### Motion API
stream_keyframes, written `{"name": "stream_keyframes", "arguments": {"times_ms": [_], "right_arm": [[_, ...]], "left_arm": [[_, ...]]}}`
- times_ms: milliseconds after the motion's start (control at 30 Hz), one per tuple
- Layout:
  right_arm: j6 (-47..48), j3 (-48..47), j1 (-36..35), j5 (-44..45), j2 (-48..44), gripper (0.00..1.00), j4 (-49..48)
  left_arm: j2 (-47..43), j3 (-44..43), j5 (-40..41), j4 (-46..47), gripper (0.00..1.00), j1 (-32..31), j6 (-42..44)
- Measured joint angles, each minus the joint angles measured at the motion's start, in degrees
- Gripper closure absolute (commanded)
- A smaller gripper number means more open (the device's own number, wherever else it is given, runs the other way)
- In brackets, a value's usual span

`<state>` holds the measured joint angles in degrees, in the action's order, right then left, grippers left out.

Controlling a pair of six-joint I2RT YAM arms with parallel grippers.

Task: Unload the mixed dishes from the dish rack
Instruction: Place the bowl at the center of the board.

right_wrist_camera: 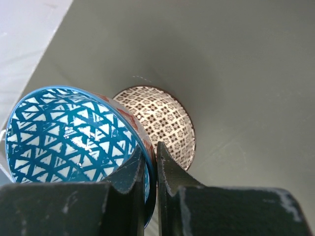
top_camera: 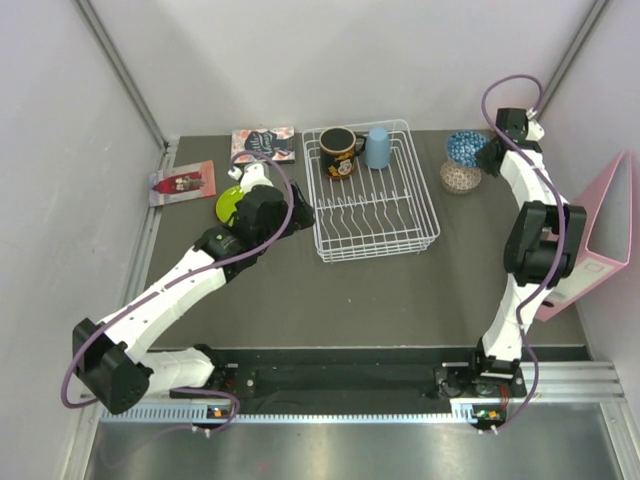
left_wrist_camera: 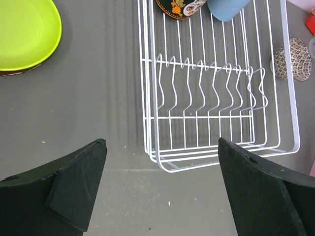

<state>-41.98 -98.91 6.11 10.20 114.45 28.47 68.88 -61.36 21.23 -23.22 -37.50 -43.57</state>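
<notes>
The white wire dish rack (top_camera: 375, 215) stands at the table's back middle and holds a black cartoon mug (top_camera: 339, 152) and a pale blue cup (top_camera: 377, 147) at its far end; the left wrist view shows the rack (left_wrist_camera: 221, 123) too. My right gripper (right_wrist_camera: 150, 162) is shut on the rim of the blue-patterned bowl (right_wrist_camera: 69, 132), held right of the rack (top_camera: 466, 147) above the beige patterned bowl (right_wrist_camera: 165, 120). My left gripper (left_wrist_camera: 162, 191) is open and empty over the table by the rack's near left corner. The lime-green plate (left_wrist_camera: 24, 34) lies on a red-rimmed plate left of the rack.
Two flat printed cards (top_camera: 183, 181) (top_camera: 264, 143) lie at the back left. A pink binder (top_camera: 600, 250) stands at the right edge. Grey walls close in the back and sides.
</notes>
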Motion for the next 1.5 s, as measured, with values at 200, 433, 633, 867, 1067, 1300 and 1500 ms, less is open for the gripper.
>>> {"name": "stream_keyframes", "arguments": {"times_ms": [200,433,633,867,1067,1300,1500], "right_arm": [[1.14,0.31,-0.22,0.55,1.16,1.0,-0.09],[2.25,1.05,-0.52,0.7,3.45,1.0,-0.37],[2.8,4.7,-0.76,0.66,3.89,1.0,-1.09],[3.28,4.81,-0.76,-0.02,4.15,0.69,-2.64],[3.45,5.18,-0.87,-1.33,4.13,0.51,-5.2],[3.52,5.18,-1.11,-1.75,3.39,0.41,-5.27],[4.52,5.79,-1.11,-1.11,0.98,0.4,-3.76]], "left_arm": [[0.02,0.37,-0.81,0.0,0.01,-0.02,0.0],[0.7,0.92,-1.36,0.0,0.01,-0.02,-0.02],[1.77,1.31,-2.23,0.0,0.01,-0.02,-0.04],[1.9,1.77,-2.58,-0.02,0.01,-0.02,-0.31],[1.9,1.92,-2.97,-0.02,0.01,-0.02,-0.52],[1.9,1.92,-3.72,-0.02,0.01,-0.02,-0.57],[1.9,1.92,-3.89,-0.02,0.01,0.0,-0.81]]}}
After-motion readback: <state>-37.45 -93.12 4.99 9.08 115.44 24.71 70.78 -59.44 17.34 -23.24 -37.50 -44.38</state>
